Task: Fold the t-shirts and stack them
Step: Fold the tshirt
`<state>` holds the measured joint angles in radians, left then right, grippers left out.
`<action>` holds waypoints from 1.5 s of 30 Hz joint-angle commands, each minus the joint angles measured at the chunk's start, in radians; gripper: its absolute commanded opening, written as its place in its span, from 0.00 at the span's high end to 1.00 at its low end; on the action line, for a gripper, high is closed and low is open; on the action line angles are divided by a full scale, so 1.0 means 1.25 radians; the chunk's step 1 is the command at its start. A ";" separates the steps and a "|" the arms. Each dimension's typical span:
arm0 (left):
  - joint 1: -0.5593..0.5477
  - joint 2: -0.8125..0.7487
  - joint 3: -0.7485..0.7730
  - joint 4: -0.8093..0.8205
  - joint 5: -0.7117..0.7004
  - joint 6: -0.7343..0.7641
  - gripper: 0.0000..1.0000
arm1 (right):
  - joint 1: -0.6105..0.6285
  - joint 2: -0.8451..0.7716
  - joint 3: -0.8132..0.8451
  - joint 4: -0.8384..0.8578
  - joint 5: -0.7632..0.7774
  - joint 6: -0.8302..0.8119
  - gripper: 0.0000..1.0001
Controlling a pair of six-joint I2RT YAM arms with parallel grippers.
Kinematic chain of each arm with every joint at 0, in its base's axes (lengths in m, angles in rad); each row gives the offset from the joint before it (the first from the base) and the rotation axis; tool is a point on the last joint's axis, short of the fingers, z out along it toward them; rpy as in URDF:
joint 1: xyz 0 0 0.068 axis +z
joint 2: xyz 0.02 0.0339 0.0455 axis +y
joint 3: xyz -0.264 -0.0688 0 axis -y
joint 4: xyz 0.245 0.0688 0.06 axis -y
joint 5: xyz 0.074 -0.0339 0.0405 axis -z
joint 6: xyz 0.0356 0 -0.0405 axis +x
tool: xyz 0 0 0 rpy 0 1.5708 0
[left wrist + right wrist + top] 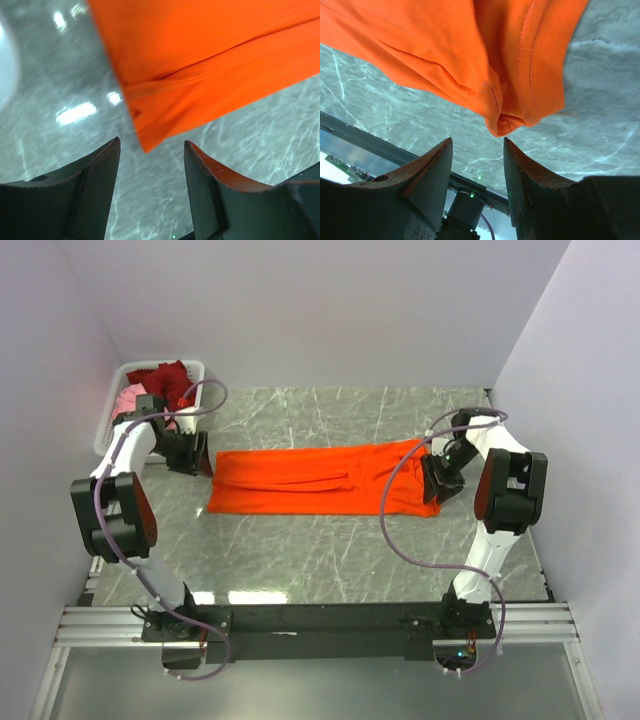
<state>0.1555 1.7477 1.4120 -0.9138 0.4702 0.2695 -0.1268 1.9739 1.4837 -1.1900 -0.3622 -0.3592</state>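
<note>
Top external view, orange t-shirt (320,480) in a long folded strip on table (300,560), left gripper (151,145) and right gripper (477,142) at its ends, both parted, holding nothing.

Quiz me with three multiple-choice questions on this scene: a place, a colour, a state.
1. Where is the basket?
A. at the table's far left corner
B. at its far right corner
C. at its near edge
2. What colour is the shirt lying on the table?
A. white
B. orange
C. blue
3. How are the left fingers?
A. shut on the shirt
B. open, holding nothing
C. shut on nothing

Answers:
1 A: the top view shows it at the far left.
2 B: all three views show bright orange cloth.
3 B: the left wrist view shows a wide gap, with the shirt's corner lying beyond the tips.
</note>
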 commanded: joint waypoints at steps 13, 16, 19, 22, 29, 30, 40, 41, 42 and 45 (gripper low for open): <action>0.007 0.093 0.072 -0.130 -0.028 0.151 0.41 | 0.005 -0.027 -0.002 -0.026 -0.015 -0.011 0.52; 0.006 0.077 0.035 -0.143 -0.034 0.135 0.42 | 0.006 -0.026 -0.009 -0.029 -0.013 -0.010 0.52; 0.007 0.063 0.017 -0.107 -0.018 0.097 0.43 | 0.006 -0.027 -0.017 -0.014 -0.017 -0.004 0.51; 0.006 0.083 0.018 -0.067 -0.015 0.056 0.45 | 0.009 -0.019 -0.019 -0.010 -0.021 -0.001 0.51; 0.006 0.127 0.021 -0.037 -0.009 0.027 0.50 | 0.016 -0.021 -0.008 -0.016 -0.018 0.000 0.53; 0.005 0.133 0.023 -0.041 -0.004 0.026 0.51 | 0.017 -0.022 -0.009 -0.016 -0.016 0.000 0.53; 0.002 0.122 -0.045 -0.047 -0.023 0.022 0.51 | 0.027 -0.034 -0.038 -0.004 -0.004 0.005 0.51; 0.000 0.122 -0.048 -0.047 -0.023 0.020 0.52 | 0.031 -0.033 -0.040 -0.003 -0.004 0.006 0.51; -0.003 0.122 -0.056 -0.047 -0.021 0.019 0.53 | 0.033 -0.033 -0.042 0.001 -0.005 0.009 0.51; -0.007 0.122 -0.066 -0.040 -0.020 0.013 0.55 | 0.040 -0.035 -0.049 0.006 -0.001 0.010 0.51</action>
<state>0.1566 1.9266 1.3407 -0.9756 0.4419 0.2974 -0.0917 1.9739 1.4326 -1.1915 -0.3729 -0.3557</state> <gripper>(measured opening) 0.457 0.491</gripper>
